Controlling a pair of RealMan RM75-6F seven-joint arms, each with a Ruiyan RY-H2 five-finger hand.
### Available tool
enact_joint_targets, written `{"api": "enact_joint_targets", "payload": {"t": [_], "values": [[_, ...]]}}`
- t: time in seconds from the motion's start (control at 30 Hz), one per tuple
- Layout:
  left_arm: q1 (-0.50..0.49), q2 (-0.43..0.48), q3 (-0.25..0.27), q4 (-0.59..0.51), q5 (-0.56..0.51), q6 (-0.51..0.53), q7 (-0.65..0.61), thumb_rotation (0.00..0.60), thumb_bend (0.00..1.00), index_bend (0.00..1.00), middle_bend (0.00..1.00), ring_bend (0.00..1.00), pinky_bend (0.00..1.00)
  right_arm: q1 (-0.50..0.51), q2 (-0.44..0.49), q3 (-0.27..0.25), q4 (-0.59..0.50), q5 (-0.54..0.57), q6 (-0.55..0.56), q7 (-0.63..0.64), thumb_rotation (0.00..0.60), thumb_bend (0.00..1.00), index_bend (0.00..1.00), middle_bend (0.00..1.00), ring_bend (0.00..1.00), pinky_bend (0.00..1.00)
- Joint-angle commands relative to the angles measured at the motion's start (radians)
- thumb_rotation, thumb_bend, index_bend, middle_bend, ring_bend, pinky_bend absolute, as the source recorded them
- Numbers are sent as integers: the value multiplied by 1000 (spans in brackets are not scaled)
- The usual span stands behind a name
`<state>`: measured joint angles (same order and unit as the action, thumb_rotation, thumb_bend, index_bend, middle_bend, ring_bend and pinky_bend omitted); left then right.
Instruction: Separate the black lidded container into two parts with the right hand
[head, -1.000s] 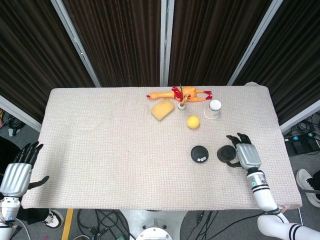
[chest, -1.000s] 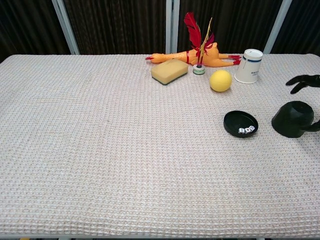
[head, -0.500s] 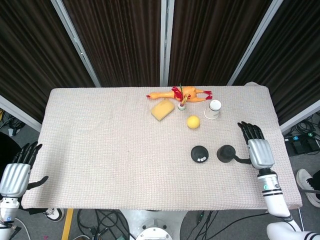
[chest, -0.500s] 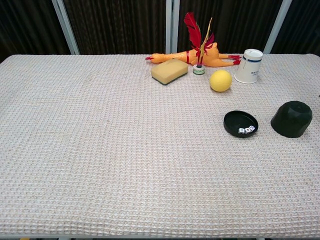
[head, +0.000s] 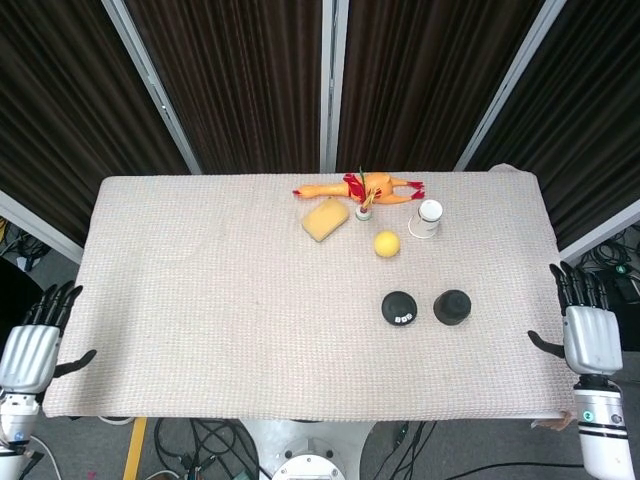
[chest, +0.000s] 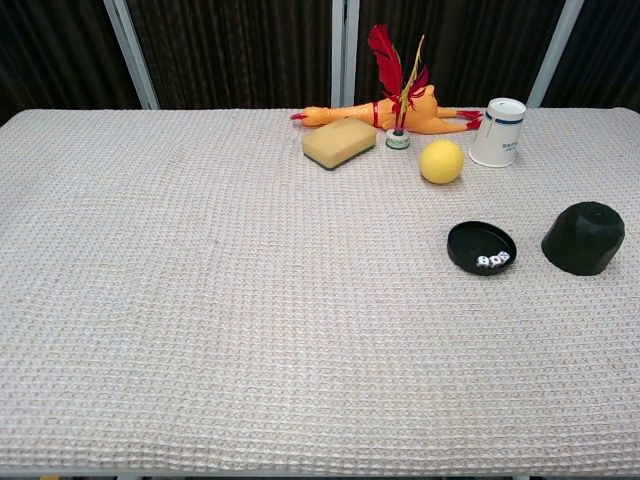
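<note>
The black container lies in two parts on the right of the table. Its shallow round base (head: 399, 307) (chest: 481, 247) holds small white dice. Its black dome cover (head: 452, 306) (chest: 584, 238) stands mouth-down just right of the base, a short gap between them. My right hand (head: 585, 333) hovers off the table's right edge, fingers spread and empty, well away from the cover. My left hand (head: 33, 345) hangs off the front left corner, fingers apart and empty. Neither hand appears in the chest view.
At the back of the table lie a rubber chicken (head: 360, 189) (chest: 385, 113), a yellow sponge (head: 325, 220) (chest: 339, 142), a small feathered pot (chest: 398, 138), a yellow ball (head: 387, 243) (chest: 441, 161) and an upturned white cup (head: 428, 217) (chest: 498, 131).
My right hand let go of the dome cover and drew back to the right, past the table edge. The cover stays beside the base. The left hand has hardly moved.
</note>
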<state>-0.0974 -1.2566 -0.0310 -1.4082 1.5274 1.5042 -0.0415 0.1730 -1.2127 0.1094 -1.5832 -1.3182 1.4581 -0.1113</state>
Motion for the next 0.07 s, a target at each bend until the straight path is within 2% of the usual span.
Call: {"api": "enact_joint_targets", "payload": {"t": [0.03,0.07], "values": [[-8,1,-11,-11,-11,-9,13,600,132,51,32,0,194,-4,-10,1,13,-5,-4,10,600,0,0,36,0,0],[-13,-1,-16,-14,-16,-13,18,600,132,51,32,0,194,-3,-13,3,14,-13,0,11,600,0,0,36,0,0]]}}
